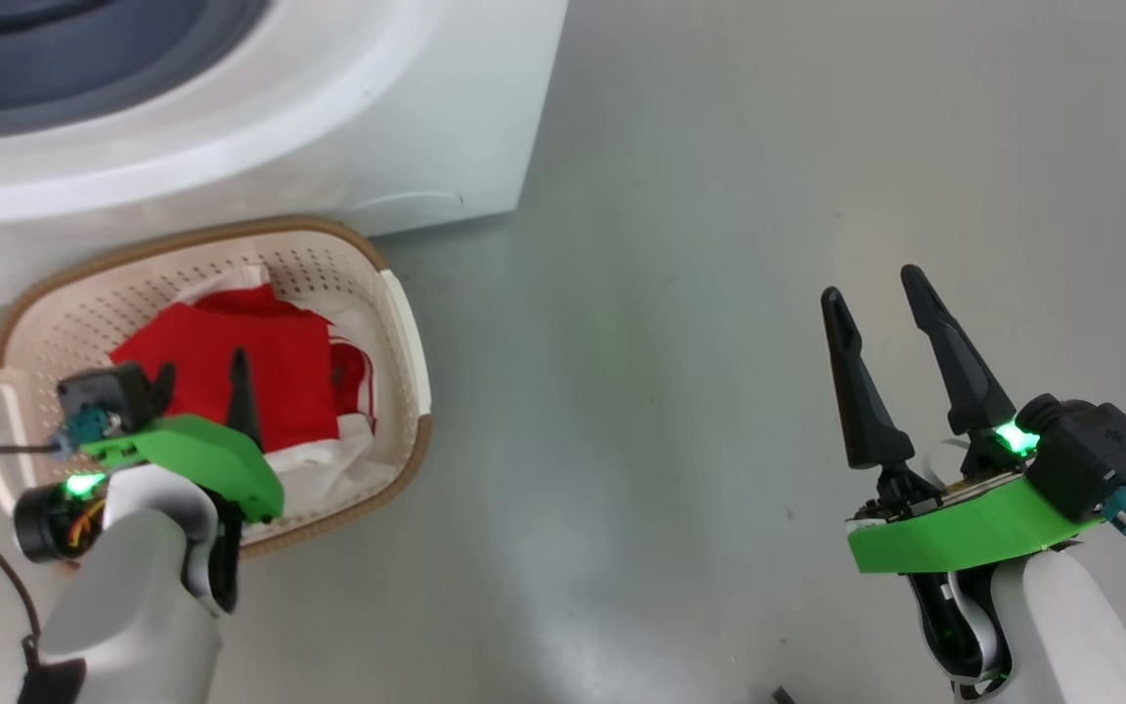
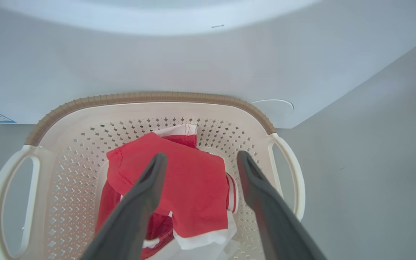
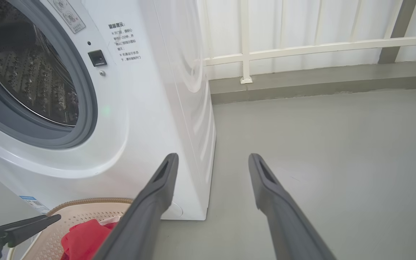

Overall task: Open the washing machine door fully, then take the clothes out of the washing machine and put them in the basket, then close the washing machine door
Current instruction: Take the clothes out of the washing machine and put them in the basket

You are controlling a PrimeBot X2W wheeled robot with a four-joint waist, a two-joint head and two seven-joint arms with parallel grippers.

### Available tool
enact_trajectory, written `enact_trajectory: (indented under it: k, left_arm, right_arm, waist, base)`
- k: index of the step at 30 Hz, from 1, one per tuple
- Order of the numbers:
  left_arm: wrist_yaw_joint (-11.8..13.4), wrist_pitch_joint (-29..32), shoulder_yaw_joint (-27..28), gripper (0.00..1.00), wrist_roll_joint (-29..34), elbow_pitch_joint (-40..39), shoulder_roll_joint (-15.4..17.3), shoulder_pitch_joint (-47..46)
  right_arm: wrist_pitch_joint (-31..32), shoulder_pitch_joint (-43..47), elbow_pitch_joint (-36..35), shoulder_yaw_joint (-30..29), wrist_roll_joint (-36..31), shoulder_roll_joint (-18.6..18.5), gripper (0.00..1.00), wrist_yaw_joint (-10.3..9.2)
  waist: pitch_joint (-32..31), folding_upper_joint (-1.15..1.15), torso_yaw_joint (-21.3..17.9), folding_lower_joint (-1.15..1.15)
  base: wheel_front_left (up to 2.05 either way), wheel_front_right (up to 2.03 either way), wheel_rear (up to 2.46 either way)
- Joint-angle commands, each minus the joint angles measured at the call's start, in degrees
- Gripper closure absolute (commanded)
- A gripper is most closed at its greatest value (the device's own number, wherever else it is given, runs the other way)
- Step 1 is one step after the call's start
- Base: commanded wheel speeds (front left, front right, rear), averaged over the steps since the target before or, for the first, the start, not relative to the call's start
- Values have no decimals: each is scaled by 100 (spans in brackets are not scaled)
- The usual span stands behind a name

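Left gripper (image 2: 201, 154), spread wide, is held above soft red-and-white clothes (image 2: 193, 191) in the cream perforated plastic basket (image 2: 150, 96). Right gripper (image 1: 872, 284) is spread too.

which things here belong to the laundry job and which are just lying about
Job: washing machine, red clothes, basket, left pincer open over the basket.
Lying about: white railing, grey kerb.
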Motion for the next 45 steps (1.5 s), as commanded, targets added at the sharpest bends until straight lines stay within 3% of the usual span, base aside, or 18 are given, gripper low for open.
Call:
enact_trajectory:
  k: [1,28,45]
  left_arm:
    - [-36,-69,156,0,70,-205,119,207]
    - [-78,-71,984,0,1102,-4186,-305,2299]
    - [106,-71,1261,0,1618,-5678,-449,3466]
  right_arm:
    - [-36,123,-103,61,-65,-48,0,35]
    - [-36,592,87,-300,-551,-48,0,35]
    - [-36,963,41,-654,-1060,-48,0,35]
  waist:
    - [-197,0,129,0]
    - [-1587,0,600,0]
    - [-2414,0,688,0]
  base:
    - [0,0,0]
    - [0,0,0]
    - [0,0,0]
